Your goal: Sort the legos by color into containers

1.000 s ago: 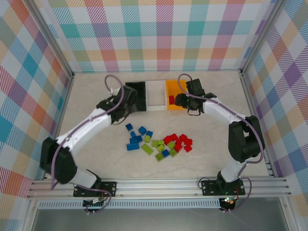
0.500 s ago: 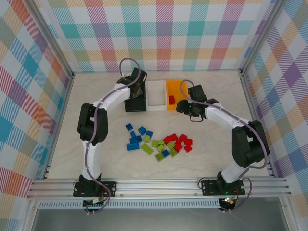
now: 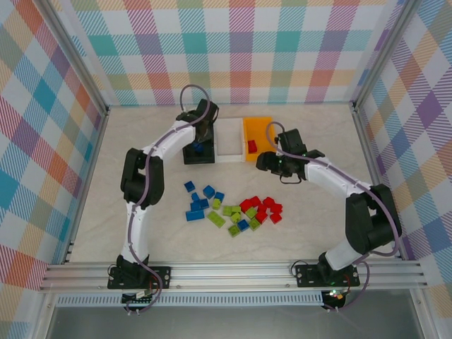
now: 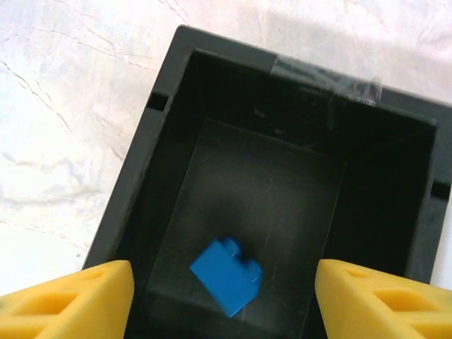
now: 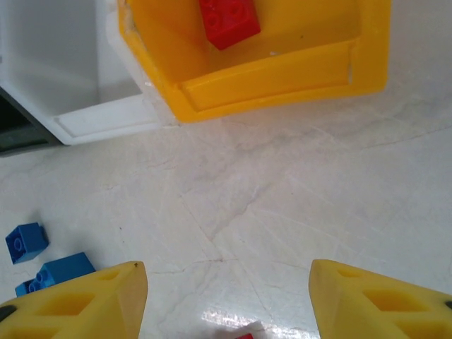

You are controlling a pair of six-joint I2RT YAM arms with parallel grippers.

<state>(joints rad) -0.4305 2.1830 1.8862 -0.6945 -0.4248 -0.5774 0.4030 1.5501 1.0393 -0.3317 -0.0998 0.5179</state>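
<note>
Hovering over the black bin (image 4: 141, 198), the left hand (image 4: 224, 302) is standing spread and empty, with a blue brick (image 4: 226, 275) lying on the bin floor, so this drop looks done. The right hand (image 5: 226, 296) is hanging spread too, gripping nothing, near the orange bin (image 5: 282, 78) holding one red brick (image 5: 227, 21). Next, probably, each hand is needing to return to the pile (image 3: 233, 212) on the table (image 3: 318, 212).

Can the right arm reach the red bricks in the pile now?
Probably yes: the right end effector is open and empty near the orange bin, with bare table between it and the uncovered red bricks.
</note>
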